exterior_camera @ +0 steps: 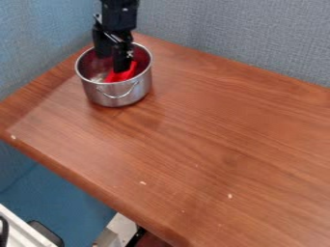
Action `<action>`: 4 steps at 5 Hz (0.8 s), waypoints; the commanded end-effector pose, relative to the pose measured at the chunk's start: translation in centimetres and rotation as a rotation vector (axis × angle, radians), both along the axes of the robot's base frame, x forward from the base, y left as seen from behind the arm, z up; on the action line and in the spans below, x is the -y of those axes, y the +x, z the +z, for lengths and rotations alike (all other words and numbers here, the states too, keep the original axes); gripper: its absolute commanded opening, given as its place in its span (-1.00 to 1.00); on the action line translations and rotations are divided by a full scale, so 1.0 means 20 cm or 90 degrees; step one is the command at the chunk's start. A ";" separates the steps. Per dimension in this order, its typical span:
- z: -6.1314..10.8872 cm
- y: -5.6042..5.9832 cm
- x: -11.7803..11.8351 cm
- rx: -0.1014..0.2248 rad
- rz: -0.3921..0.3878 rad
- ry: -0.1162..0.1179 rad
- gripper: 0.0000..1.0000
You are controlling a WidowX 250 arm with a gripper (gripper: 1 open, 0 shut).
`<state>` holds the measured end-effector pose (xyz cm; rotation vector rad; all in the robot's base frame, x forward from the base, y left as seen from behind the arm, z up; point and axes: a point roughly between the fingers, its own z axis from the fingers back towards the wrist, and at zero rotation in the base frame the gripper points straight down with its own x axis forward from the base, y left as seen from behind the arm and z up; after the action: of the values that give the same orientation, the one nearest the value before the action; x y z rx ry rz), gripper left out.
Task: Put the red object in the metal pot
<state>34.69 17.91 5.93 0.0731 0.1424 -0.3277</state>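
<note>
Jaws spread wide on my gripper, fingers pointing straight down into the metal pot. Nothing clamped between them that I can make out. The red object shows in the gap between and just beside my fingertips; whether a finger touches it, can't tell at this size, too small and dark.

Red object sits inside the pot, leaning against the far-right inner wall. Long axis runs on a diagonal, upper end toward the rim at right, lower end down toward the pot floor at left. Part of it is hidden behind my fingers, so I can't tell which end is the ridged one.

Pot stands upright on the wooden table, near the far left corner, close to the blue wall. Thin wire handle hangs down on the side facing the camera. My black arm comes down from the top of the view, above the pot's back half. Rest of the tabletop is bare wood grain.
</note>
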 end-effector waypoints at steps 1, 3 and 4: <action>0.12 0.00 -0.05 0.034 0.041 0.012 1.00; 0.14 -0.01 -0.06 0.037 0.110 0.008 1.00; 0.16 -0.01 -0.09 0.042 0.148 0.000 1.00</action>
<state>34.20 18.93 7.12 0.0379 0.1369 -0.1114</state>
